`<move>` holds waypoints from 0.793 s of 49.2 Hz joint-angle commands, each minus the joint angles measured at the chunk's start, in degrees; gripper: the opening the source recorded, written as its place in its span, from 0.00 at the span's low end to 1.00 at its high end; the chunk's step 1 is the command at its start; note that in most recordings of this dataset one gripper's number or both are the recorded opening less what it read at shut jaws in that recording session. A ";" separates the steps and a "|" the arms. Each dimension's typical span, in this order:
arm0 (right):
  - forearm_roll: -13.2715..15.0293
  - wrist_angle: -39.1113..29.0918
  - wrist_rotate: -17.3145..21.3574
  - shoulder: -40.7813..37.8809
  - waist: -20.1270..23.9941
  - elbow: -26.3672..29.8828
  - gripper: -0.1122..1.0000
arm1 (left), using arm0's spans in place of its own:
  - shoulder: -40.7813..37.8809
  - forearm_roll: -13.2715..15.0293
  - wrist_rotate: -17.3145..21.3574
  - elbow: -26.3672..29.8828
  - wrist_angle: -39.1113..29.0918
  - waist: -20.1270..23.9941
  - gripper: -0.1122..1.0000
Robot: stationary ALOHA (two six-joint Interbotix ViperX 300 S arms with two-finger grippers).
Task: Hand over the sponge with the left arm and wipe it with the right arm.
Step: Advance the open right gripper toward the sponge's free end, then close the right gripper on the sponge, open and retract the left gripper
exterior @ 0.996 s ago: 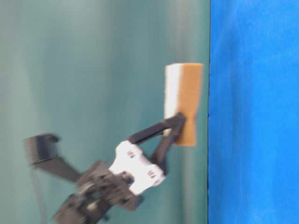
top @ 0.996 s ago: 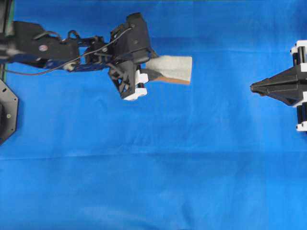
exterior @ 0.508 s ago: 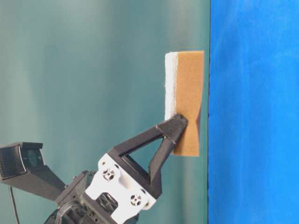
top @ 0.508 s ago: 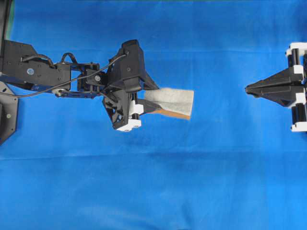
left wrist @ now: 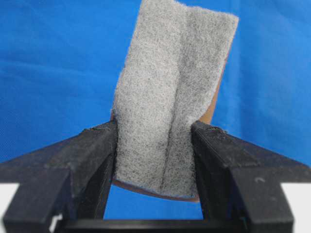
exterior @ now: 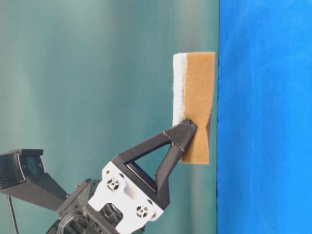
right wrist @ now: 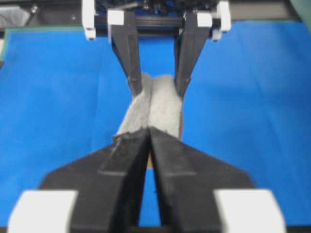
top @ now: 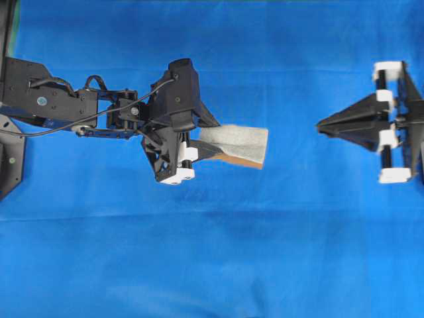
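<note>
The sponge [top: 238,140] hangs in the air near the centre, grey-white face up and orange-brown layer below, long axis pointing right. My left gripper [top: 211,147] is shut on its near end; in the left wrist view the black fingers [left wrist: 97,145] squeeze the pad [left wrist: 175,87] so that it creases. In the table-level view the sponge [exterior: 197,97] shows its orange side. My right gripper [top: 319,126] points left at the sponge with a clear gap between them. Its tips [right wrist: 149,131] meet, with nothing held. It faces the sponge [right wrist: 155,104].
A blue cloth [top: 218,265] covers the table beneath both arms. The left arm's black base plate [top: 10,159] sits at the left edge. A teal wall [exterior: 97,73] fills the table-level view behind the sponge.
The left arm carried the sponge slightly down the overhead view, then held still. The right gripper slid left toward the sponge, closing part of the gap.
</note>
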State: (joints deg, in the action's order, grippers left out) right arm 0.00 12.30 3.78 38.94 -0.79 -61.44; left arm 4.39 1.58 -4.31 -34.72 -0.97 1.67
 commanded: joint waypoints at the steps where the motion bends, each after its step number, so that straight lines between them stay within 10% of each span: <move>1: -0.26 0.26 0.44 -2.81 -0.09 3.25 0.43 | 1.05 0.09 0.09 0.88 0.53 -0.09 0.48; 9: -0.62 0.44 0.88 -9.40 -0.09 6.77 0.75 | 0.97 0.09 0.09 0.88 0.62 -0.18 0.48; 39: -5.27 -3.16 1.67 -27.95 -0.18 19.16 0.76 | 0.53 0.09 0.35 0.79 0.62 0.09 0.48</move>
State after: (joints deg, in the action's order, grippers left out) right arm -5.01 9.05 5.45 11.25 -0.62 -44.12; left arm 4.22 1.49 -4.04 -34.72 -0.88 1.67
